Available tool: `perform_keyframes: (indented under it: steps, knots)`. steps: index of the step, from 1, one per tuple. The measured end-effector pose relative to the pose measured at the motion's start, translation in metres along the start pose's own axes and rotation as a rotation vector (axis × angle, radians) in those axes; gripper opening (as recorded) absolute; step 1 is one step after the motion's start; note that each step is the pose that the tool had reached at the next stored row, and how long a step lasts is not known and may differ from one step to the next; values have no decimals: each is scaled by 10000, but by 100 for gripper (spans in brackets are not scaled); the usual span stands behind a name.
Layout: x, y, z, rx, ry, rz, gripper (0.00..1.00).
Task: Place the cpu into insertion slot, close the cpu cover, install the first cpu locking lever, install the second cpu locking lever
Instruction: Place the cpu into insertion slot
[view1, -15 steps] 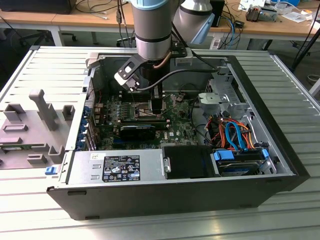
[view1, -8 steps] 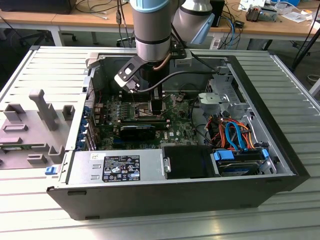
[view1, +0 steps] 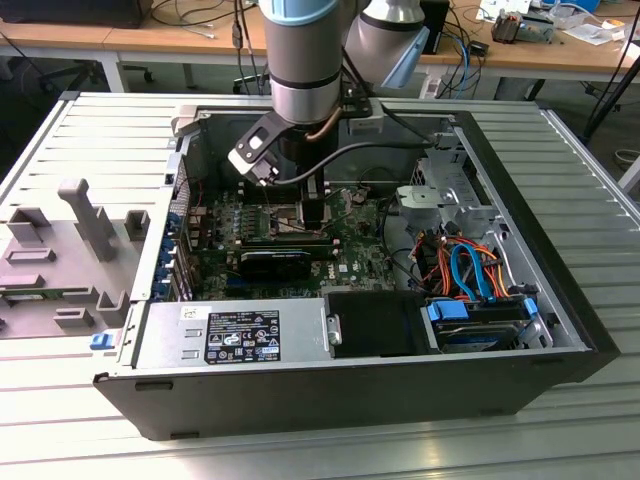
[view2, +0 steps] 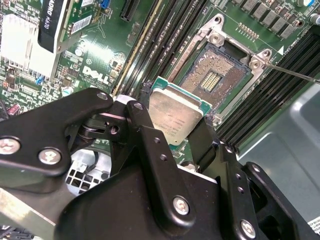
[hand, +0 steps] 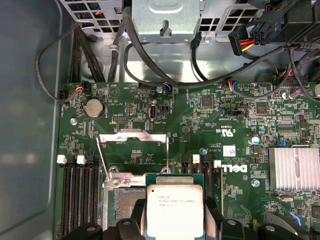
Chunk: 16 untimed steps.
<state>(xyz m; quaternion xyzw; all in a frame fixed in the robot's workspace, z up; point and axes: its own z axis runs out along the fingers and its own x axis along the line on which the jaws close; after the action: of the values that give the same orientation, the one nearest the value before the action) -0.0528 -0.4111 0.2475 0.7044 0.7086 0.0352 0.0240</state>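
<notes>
At the exterior view's left, a grey plastic fixture (view1: 80, 250) with upright blocks is seen on the ribbed metal table (view1: 100, 130). Just beside it lies the open black computer case (view1: 330, 400), with a grey power supply (view1: 240, 335) bearing a black label set along its near edge. Towards the middle, the green motherboard (view1: 350, 245) is exposed. The silver and blue robot arm (view1: 305, 60) is lowered into the case, and its black gripper (view1: 313, 212) is held just above the board. Further to the exterior view's right, a silvery drive cage (view1: 455, 195) and a bundle of orange and blue cables (view1: 470, 270) are found.

In both wrist views the small flat square cpu (view2: 175, 116) (hand: 174, 210), with a dull silver-grey metal top, is clamped by opposite edges between the two black fingers (view2: 145, 137), which are drawn in narrowly upon it. The chip is held over one edge of the insertion slot (view2: 215, 82), a small square socket with a dark brownish centre ringed by a silvery frame. It is not seated, and the socket's contacts are left bare.

In the first wrist view the cpu cover (hand: 132, 136) — a thin silvery plate with a square window — is seen swung up and open at the far side of the slot. Long black memory slots (view2: 165, 35) are ranged along both sides of the socket. A thin metal lever rod (view2: 295, 75) projects from one corner of the frame. A round silver coin battery (hand: 93, 107) and a finned silver heatsink (hand: 292, 167) are also mounted on the board.
</notes>
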Motion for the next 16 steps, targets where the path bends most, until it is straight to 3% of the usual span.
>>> perform_keyframes:
  steps: [5, 16]
  knots:
    - [14, -56, 1, -1, 0, 0, 55]
    - [166, -96, 27, 1, -2, 0, 55]
